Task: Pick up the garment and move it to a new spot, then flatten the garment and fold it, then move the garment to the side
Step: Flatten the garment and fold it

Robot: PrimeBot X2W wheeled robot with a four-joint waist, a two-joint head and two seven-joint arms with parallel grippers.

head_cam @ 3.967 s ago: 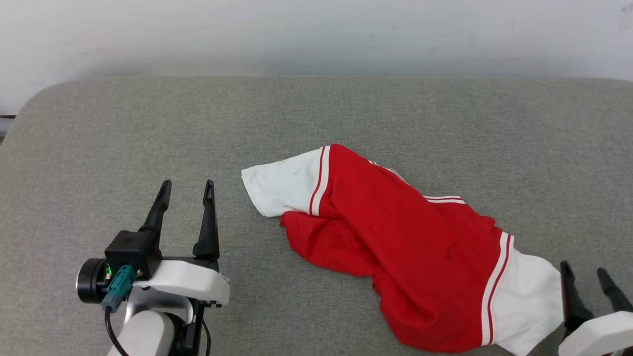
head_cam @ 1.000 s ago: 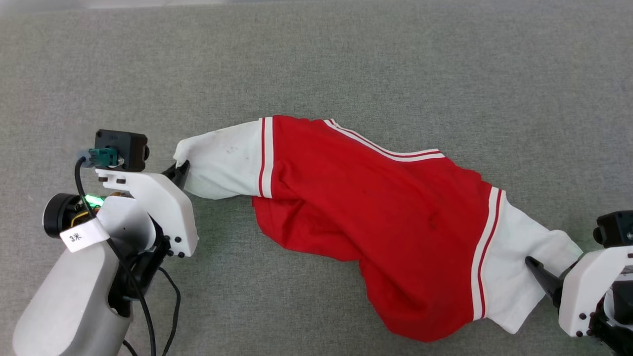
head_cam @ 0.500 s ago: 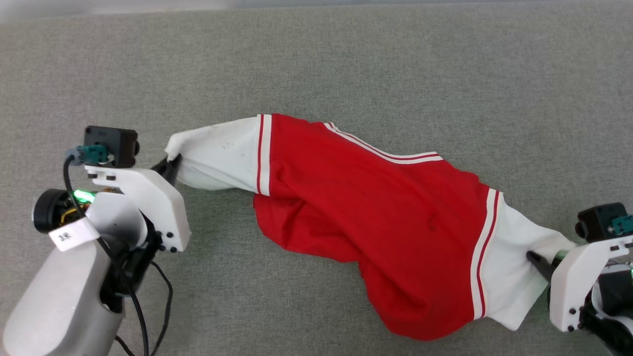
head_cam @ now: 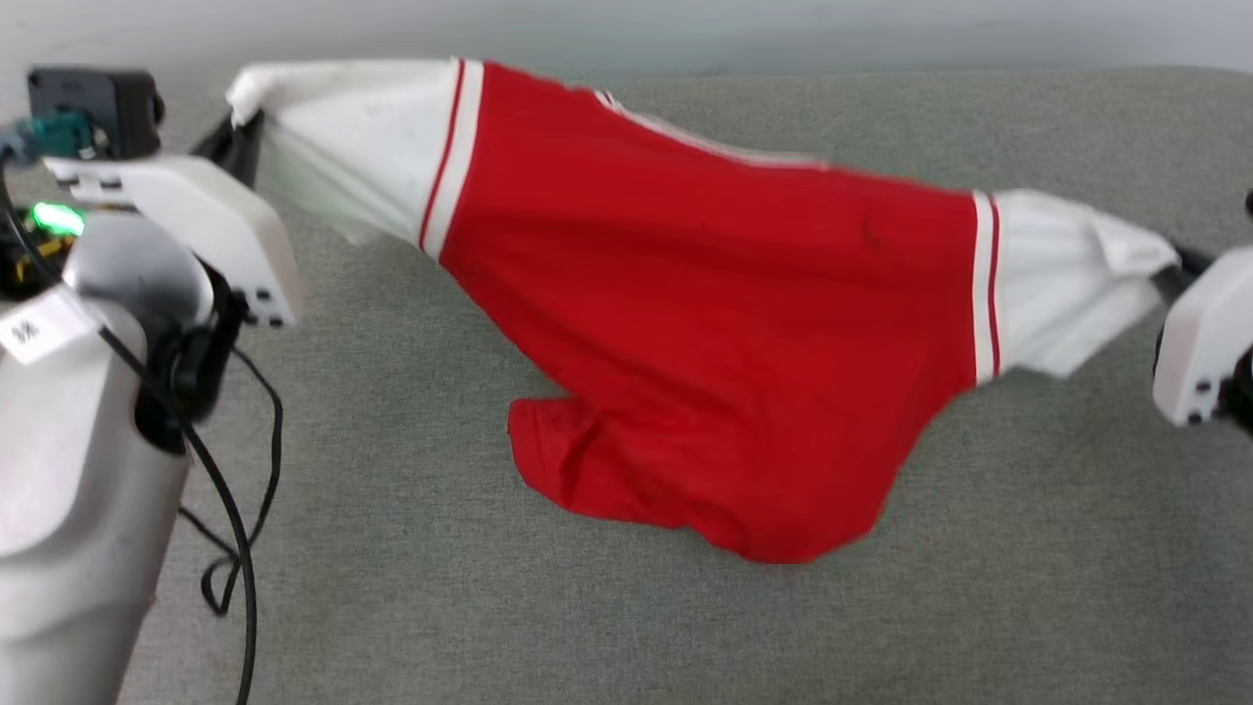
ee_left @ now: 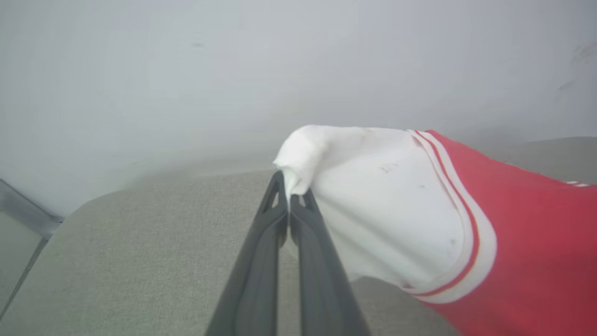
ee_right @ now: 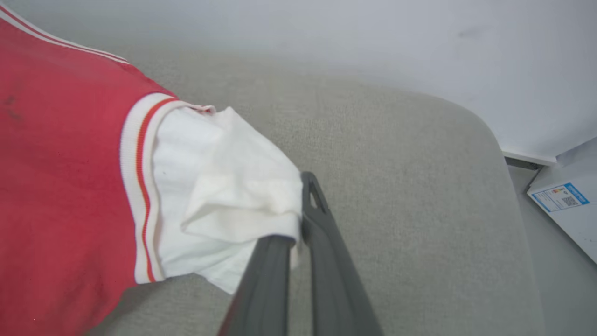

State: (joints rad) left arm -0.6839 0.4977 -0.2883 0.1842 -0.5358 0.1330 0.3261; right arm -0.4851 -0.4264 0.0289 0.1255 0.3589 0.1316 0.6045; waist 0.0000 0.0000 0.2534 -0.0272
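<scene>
Now we hold the garment [head_cam: 705, 323] stretched between both arms over the far half of the surface [head_cam: 979, 607]. Our left gripper [ee_left: 289, 186] has its jaws pressed together on the tip of one white sleeve [head_cam: 343, 137], up by the far left corner. Our right gripper [ee_right: 298, 210] has its jaws closed the same way on the bunched cuff of the other sleeve [head_cam: 1067, 274], near the right edge.

We pinch the sleeve ends because they are the widest points: pulled apart, they draw the shoulder line taut and let the red body hang open rather than wadded. The left end looks closer to the far edge than the right, so the top line slants. The hem sags toward the middle of the surface and seems to rest there, crumpled.

We judge this to be the carry to a new spot, with flattening and folding not yet begun. Each grip takes only a little cloth, so a hard tug could slip a sleeve free.
</scene>
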